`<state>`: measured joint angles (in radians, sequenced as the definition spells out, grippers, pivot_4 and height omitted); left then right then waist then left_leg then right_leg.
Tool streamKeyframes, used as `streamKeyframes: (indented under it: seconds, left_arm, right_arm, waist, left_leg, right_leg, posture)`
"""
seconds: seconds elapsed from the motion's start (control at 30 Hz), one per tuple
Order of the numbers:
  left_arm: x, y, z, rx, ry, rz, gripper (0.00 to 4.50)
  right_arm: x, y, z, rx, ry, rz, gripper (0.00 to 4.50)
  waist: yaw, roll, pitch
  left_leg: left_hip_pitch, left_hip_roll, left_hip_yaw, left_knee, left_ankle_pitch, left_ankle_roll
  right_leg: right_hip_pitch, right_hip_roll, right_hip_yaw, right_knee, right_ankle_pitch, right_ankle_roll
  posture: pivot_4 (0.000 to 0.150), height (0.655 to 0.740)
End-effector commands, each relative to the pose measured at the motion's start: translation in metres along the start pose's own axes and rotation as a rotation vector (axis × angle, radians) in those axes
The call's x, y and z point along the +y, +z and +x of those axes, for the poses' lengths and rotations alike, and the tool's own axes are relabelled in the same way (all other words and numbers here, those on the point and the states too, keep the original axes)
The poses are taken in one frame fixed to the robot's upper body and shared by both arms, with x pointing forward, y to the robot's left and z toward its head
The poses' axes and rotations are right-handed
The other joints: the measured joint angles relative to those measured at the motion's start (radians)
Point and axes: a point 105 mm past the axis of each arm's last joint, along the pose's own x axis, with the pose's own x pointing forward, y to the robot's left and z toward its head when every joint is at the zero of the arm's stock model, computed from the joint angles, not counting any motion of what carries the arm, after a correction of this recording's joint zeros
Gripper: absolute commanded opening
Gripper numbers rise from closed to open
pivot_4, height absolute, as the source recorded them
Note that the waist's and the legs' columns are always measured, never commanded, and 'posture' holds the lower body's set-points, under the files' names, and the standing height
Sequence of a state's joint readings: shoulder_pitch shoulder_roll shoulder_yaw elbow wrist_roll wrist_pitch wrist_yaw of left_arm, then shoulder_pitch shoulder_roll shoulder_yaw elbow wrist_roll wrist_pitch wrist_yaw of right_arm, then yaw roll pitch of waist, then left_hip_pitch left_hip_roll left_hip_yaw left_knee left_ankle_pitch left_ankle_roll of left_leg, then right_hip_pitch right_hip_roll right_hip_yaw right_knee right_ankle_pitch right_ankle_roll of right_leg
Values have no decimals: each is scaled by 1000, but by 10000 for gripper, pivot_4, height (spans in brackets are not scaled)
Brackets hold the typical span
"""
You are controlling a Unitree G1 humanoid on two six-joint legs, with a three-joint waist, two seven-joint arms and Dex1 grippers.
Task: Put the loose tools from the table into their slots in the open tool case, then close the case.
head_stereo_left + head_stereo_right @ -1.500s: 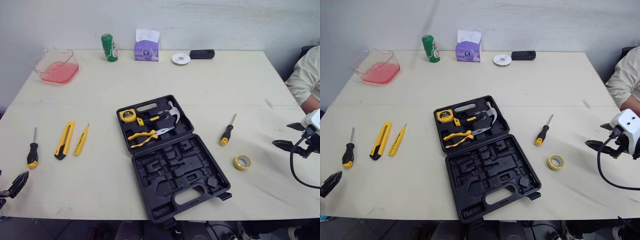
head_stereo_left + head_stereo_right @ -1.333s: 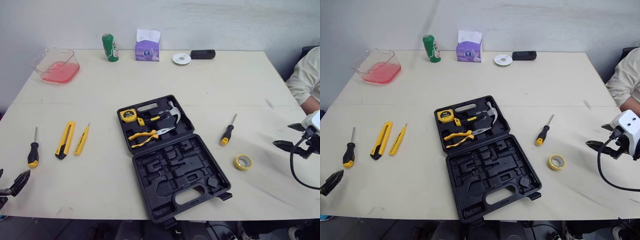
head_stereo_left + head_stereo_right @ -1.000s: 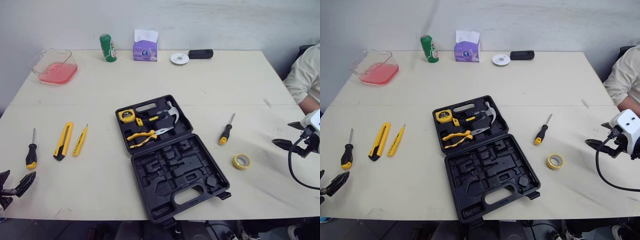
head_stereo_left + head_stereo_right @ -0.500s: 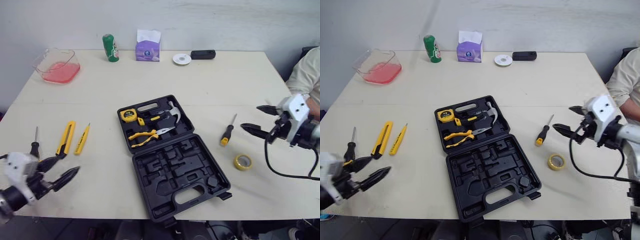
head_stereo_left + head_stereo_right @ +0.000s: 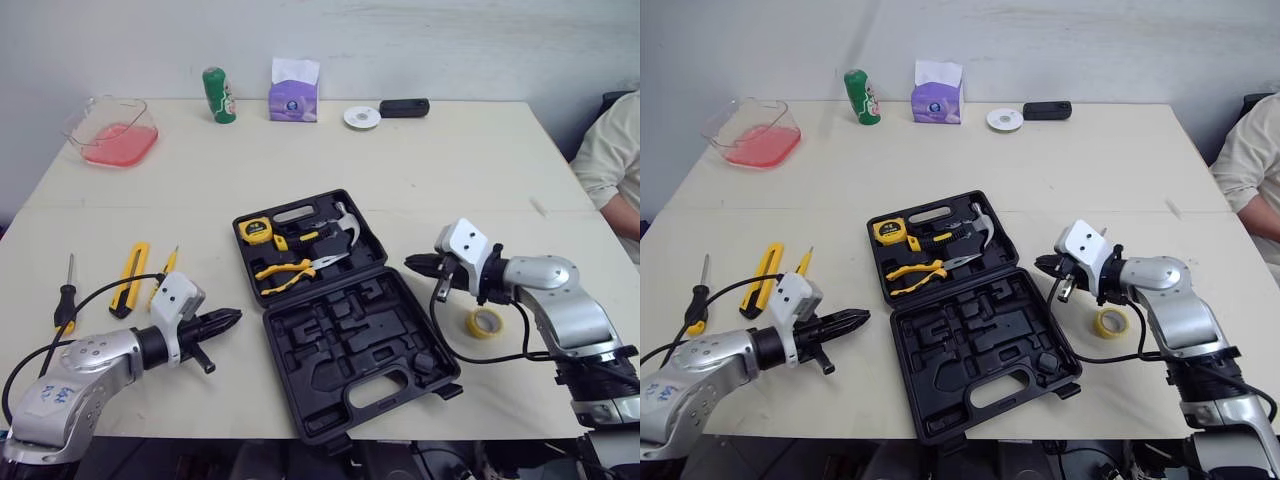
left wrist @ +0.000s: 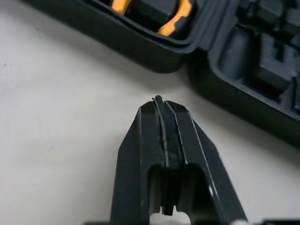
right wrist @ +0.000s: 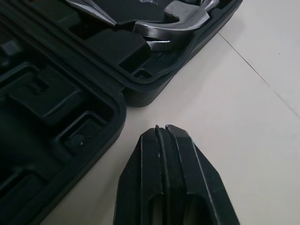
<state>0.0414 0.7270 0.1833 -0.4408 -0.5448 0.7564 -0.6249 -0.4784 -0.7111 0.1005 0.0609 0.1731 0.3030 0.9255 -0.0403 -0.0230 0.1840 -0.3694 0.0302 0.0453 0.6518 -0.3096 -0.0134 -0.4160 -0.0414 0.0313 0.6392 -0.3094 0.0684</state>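
While both arms flank the case (image 5: 340, 340), neither has anything in hand.

- Case: centre of frame, on the table (image 5: 450, 170), lying fully open. Its upper half is already stocked with a tape measure (image 5: 256, 231), hammer (image 5: 340, 225) and pliers (image 5: 295, 272), each seated in a moulded recess that keeps it from sliding. The lower half has bare recesses, apparently waiting for the loose tools.
- Left gripper (image 5: 230, 317): lower left, low over the table just beside the case's left wall. The fingers are pressed together and grip nothing.
- Right gripper (image 5: 414, 263): right of centre, just beside the case's right wall near the hammer corner. The fingers are likewise closed and empty.
- Loose tools at left of frame, lying flat and well apart from the case: a screwdriver (image 5: 66, 297), a knife (image 5: 130, 280) and a slim yellow tool (image 5: 168, 264), all on the left arm's side.
- Tape roll (image 5: 485, 322): lower right, flat on the table, near the right arm.
- Not for stowing, at the top of the frame: a tub (image 5: 110, 130), a can (image 5: 217, 95) and a tissue box (image 5: 293, 90).
- Sleeve (image 5: 608, 160): a person's, at the right edge.

Judgement: packing is barely started, and either gripper must open before it can pick anything up.
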Motion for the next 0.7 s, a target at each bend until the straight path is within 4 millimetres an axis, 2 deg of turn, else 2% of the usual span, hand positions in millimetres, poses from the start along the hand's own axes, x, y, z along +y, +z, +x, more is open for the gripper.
streamKeyframes:
  seconds: [0.03,0.27,0.4,0.53,0.7]
  left_arm:
    - [-7,-2,8,27,-45,33,0]
    - [-16,1,24,18,-115,42,0]
    - [-18,3,32,13,-129,50,0]
    - [-7,17,48,-33,-93,105,0]
    - [-3,23,52,-46,-108,127,0]
  right_arm:
    - [-3,1,8,5,-17,-45,369]
    - [8,0,25,6,14,-58,369]
    - [13,1,29,-2,34,-56,369]
    - [34,7,30,-30,107,-36,369]
    - [59,14,23,-75,203,-16,369]
  waist:
    - [2,0,0]
    - [10,0,0]
    - [8,0,0]
    - [12,0,0]
    - [16,0,0]
  left_leg:
    - [0,0,0,0,0,0]
    - [0,0,0,1,0,0]
    - [0,0,0,1,0,0]
    - [0,0,0,2,0,0]
    - [0,0,-1,3,0,-1]
  right_leg:
    - [0,0,0,0,0,0]
    - [0,0,0,2,0,0]
    - [0,0,0,2,0,0]
    - [0,1,0,3,0,0]
    - [0,0,-1,4,0,0]
  posture:
    - [1500,7244]
    - [1500,7244]
    - [1500,7244]
    - [1500,7244]
    - [1500,7244]
